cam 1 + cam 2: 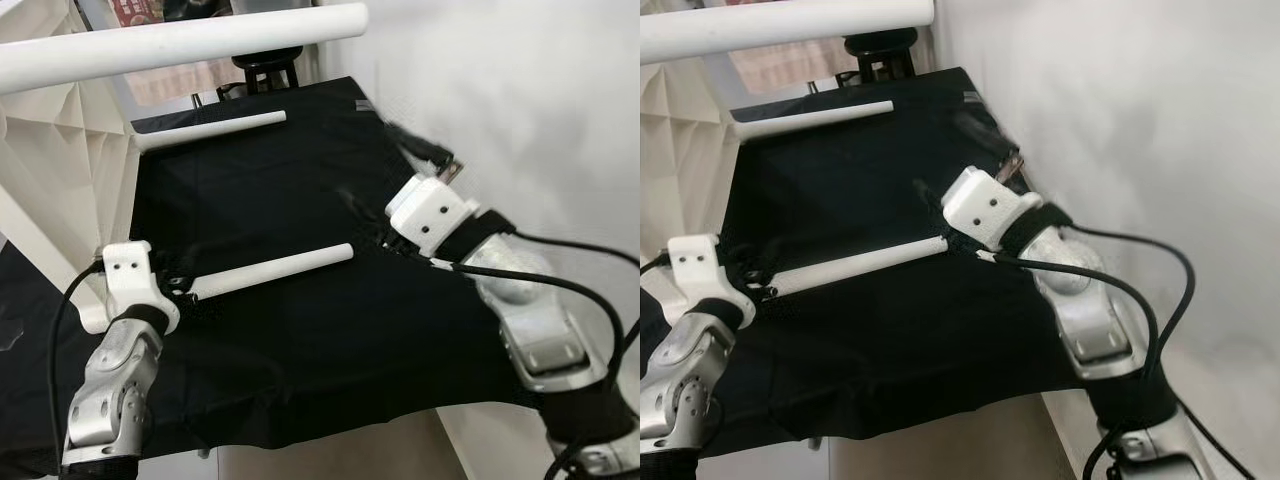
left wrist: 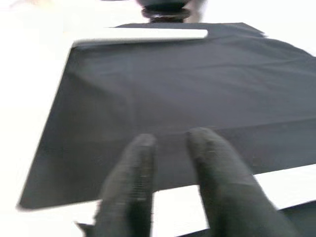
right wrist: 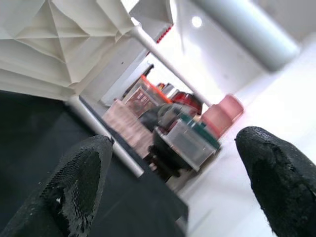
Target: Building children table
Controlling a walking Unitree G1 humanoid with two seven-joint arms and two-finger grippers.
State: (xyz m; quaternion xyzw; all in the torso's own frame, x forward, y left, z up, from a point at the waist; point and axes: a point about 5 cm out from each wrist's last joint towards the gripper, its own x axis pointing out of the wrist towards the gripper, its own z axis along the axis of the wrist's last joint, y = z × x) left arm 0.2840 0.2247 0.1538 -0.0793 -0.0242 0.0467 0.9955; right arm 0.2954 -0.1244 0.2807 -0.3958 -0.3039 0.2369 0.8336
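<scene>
The left gripper clamps a white table leg at 9 o'clock on the black cloth. At 2 o'clock the right gripper gapes empty; its wrist view reveals cluttered shelves beyond.

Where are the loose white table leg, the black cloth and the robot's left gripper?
white table leg (image 1: pixel 285 266), left eye view, mid-shaft.
black cloth (image 1: pixel 300 340), left eye view, bare front area.
left gripper (image 2: pixel 170 148), left wrist view, between fingertips.

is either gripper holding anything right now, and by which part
The left gripper grips the white table leg at its near end. The right gripper is open and holds nothing.
</scene>
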